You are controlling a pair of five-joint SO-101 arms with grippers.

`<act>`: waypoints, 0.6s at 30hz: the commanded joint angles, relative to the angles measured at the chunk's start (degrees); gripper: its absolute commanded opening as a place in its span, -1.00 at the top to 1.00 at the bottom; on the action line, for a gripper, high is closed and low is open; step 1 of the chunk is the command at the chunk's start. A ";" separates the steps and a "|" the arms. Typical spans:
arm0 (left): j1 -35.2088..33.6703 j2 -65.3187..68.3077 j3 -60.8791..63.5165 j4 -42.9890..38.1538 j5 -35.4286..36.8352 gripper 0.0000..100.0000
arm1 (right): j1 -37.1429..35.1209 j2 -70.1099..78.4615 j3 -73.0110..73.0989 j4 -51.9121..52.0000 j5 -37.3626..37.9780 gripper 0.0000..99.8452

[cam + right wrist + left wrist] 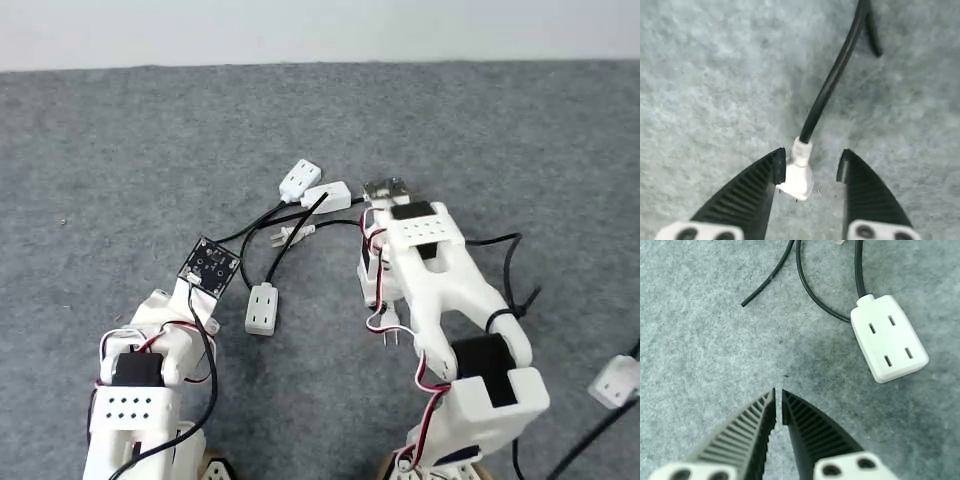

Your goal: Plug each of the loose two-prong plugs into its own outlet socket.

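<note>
Straddling a white plug point(799, 176), right fingers point(754, 192) stand apart; left fingers point(751, 432) press together near an outlet socket point(888, 338)

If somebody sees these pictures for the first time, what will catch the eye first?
First, the right pincer, open on either side of a small white plug on a black cord, down at the grey carpet. Next, the left pincer, shut, with a white outlet socket lying face up near it.
</note>
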 commanded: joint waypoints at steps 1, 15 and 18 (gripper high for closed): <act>-0.18 -0.62 -0.40 -1.14 -0.44 0.96 | 1.19 -2.51 -4.31 1.01 -0.18 0.84; -0.18 -0.62 -0.40 -1.05 -2.11 0.96 | 1.27 -16.04 10.73 -2.24 -0.18 0.98; -0.18 -0.62 -0.40 -1.05 -2.11 0.96 | 1.98 -13.32 10.64 -2.77 0.09 0.98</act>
